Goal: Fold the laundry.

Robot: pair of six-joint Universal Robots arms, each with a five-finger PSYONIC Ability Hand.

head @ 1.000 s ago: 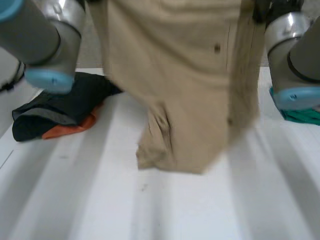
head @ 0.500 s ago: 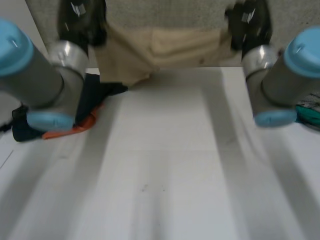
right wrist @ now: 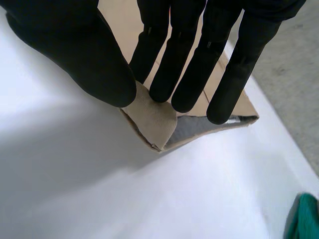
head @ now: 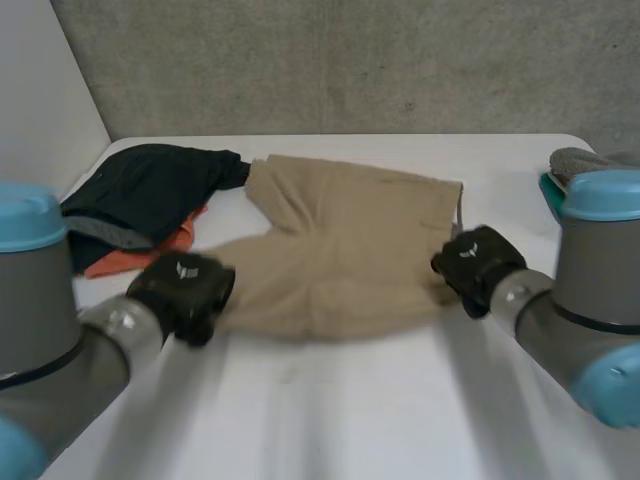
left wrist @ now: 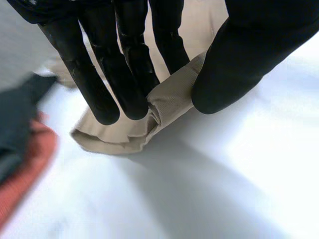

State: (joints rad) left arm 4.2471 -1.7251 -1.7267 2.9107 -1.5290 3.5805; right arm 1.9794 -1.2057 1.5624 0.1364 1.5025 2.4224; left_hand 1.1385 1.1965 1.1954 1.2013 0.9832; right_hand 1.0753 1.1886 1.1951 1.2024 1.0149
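Tan shorts (head: pixel 340 250) lie partly on the bench (head: pixel 400 420), near edge held up, beside a dark clothes pile (head: pixel 140 190). Left hand (head: pixel 185 295) pinches the near-left corner. Right hand (head: pixel 478 265) pinches the near-right corner, thumb against fingers.

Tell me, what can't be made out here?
Head view: the orange cloth is mostly buried under the dark garment, so its type is unclear.
Head view: the green item and a grey cloth are largely hidden by the right arm.
Wrist views: the left hand and right hand hide most of the tan shorts.
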